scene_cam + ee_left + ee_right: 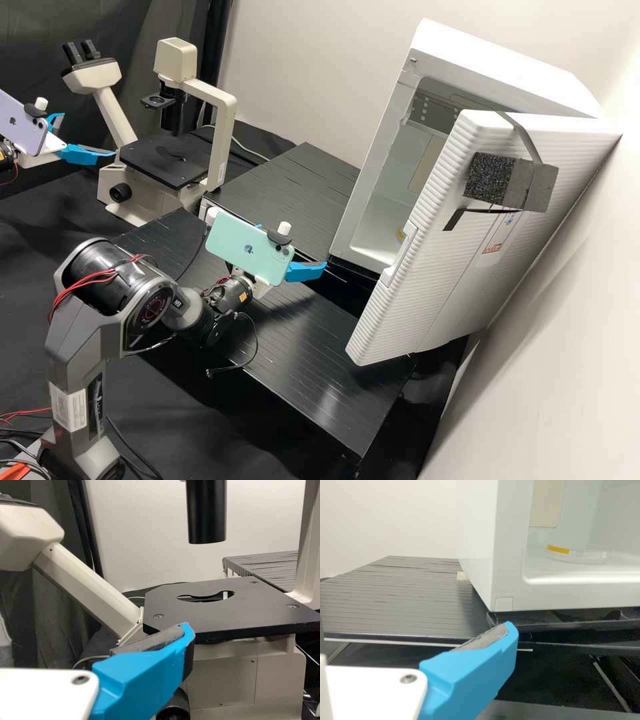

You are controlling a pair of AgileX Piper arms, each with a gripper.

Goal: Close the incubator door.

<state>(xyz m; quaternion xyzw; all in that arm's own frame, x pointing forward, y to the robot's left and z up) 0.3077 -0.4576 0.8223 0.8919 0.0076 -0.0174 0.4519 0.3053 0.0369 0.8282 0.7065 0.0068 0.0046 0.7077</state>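
Note:
The white incubator has its ribbed door standing wide open, leaving the chamber exposed. My right gripper is beside the incubator's lower front corner, left of the door, partly hidden by its phone. In the right wrist view, the incubator rises beyond my right gripper, whose bare pad faces no other finger; it stands open and holds nothing. My left gripper is open by the microscope, far from the door. The left wrist view has my left gripper before the microscope stage.
The beige microscope stands at the back left. Black ribbed bench panels run beside and before the incubator. A dish with a yellow label lies inside the chamber. A foam block with straps is on the door; a wall borders the right.

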